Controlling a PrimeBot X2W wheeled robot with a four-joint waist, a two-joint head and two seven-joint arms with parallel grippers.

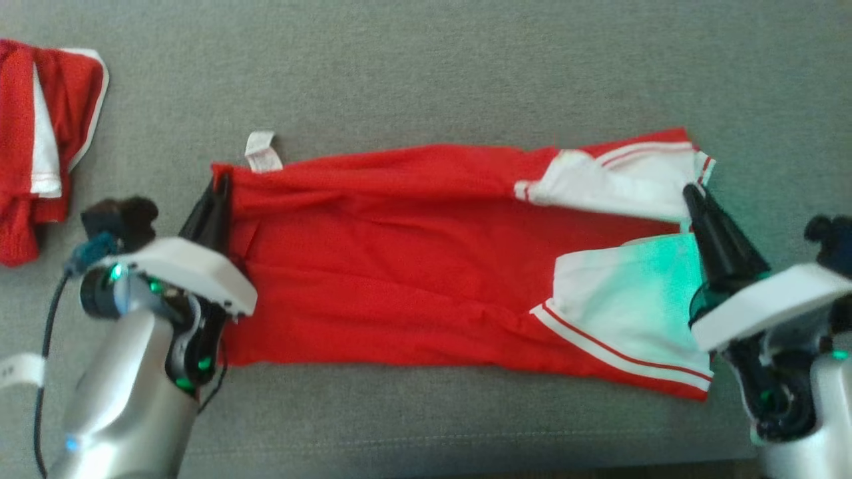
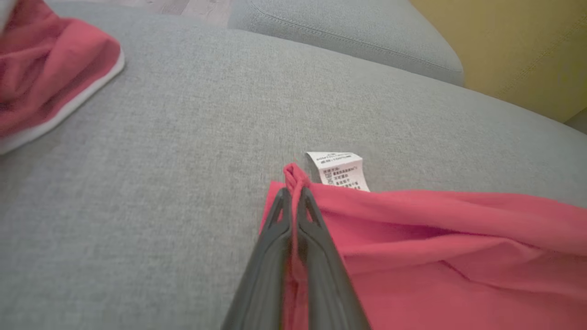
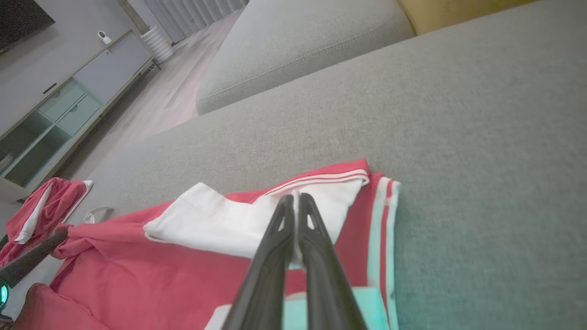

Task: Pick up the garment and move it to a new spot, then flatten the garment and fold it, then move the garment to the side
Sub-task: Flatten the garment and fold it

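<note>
Now | grey sofa cushion (image 1: pixel 426 66) | red garment (image 1: pixel 399 266) stretched across | wooden floor (image 3: pixel 151 101), cabinet (image 3: pixel 69 105)

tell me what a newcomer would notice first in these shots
A red and white garment lies stretched flat across the grey sofa cushion, in the middle of the head view. The left gripper is pinched on one end's corner beside the white care label, the right gripper on a white sleeve at the other end. A second red garment sits crumpled at the far left.
</note>
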